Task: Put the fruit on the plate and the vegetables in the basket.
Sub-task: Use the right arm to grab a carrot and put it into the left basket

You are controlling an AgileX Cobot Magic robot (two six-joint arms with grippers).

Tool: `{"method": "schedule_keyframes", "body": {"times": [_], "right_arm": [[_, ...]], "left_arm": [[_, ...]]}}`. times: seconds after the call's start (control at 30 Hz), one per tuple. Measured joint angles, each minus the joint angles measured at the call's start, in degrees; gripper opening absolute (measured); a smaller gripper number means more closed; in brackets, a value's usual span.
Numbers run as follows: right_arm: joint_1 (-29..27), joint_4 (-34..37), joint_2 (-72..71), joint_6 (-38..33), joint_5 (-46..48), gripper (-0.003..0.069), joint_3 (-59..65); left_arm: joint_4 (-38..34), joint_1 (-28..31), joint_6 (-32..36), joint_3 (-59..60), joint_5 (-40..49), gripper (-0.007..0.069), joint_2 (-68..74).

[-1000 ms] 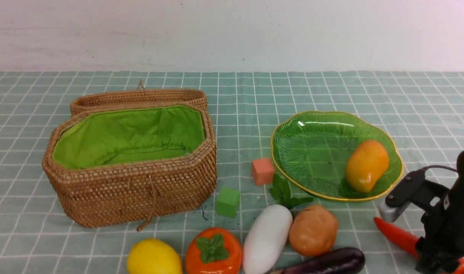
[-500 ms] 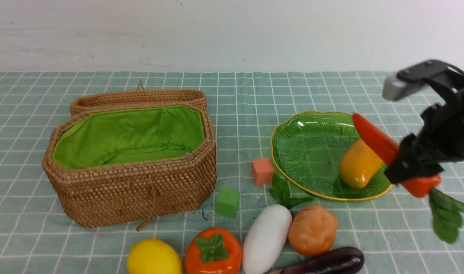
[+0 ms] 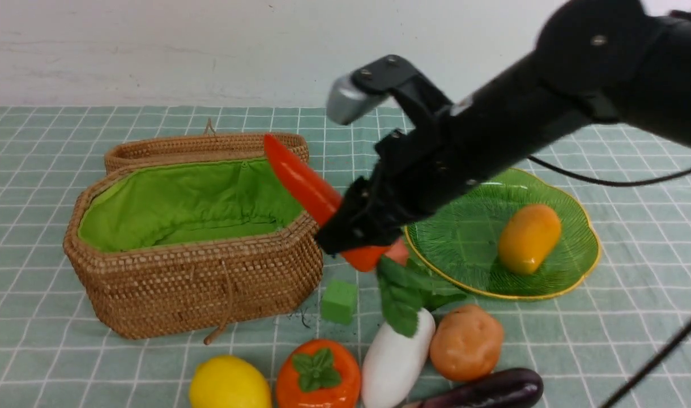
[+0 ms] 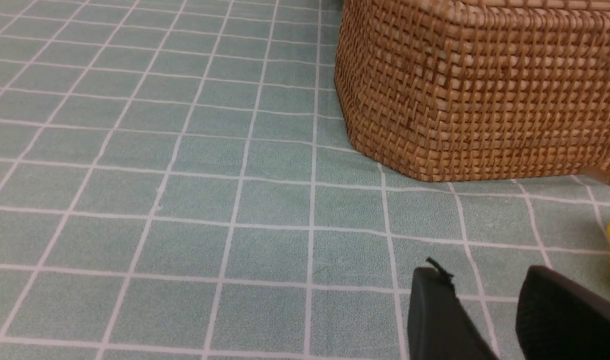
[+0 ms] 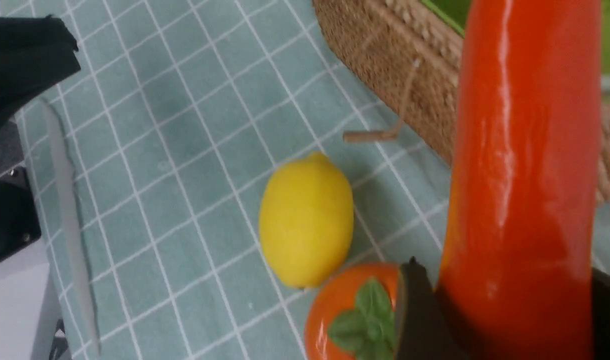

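- The carrot [image 3: 303, 181] hangs tilted in the air. In the front view its tip is over the right end of the open basket [image 3: 209, 283], and its leaves dangle above the radish [image 3: 393, 362].
- The right gripper [image 3: 351, 238] pinches the carrot's thick end. Its arm slants in from the upper right, crossing the plate [image 3: 578, 272] where the mango [image 3: 528, 238] lies.
- The left gripper [image 4: 490, 310] is low near the basket's corner, fingers parted around nothing.
- The lemon [image 3: 229, 385], persimmon [image 3: 317, 374], potato [image 3: 466, 343] and eggplant [image 3: 487, 388] line the near edge.
- The checked tablecloth [image 3: 634, 340] lies bare left of the basket, with a pale wall behind.
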Motion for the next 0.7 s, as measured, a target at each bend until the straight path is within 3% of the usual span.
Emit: {"method": "schedule_keyframes", "body": {"times": [0.27, 0.4, 0.7], "right_arm": [[1.95, 0.39, 14.99, 0.43, -6.17, 0.0342, -19.64], [2.01, 0.46, 18.83, 0.02, -10.62, 0.0342, -23.66], [5.35, 1.74, 24.70, -13.40, -25.42, 0.0342, -25.61]], "left_arm": [[0.00, 0.00, 0.00, 0.00, 0.00, 0.0239, 0.00], [0.00, 0.00, 0.00, 0.00, 0.00, 0.0239, 0.00], [0.00, 0.00, 0.00, 0.00, 0.00, 0.0239, 0.00]]}}
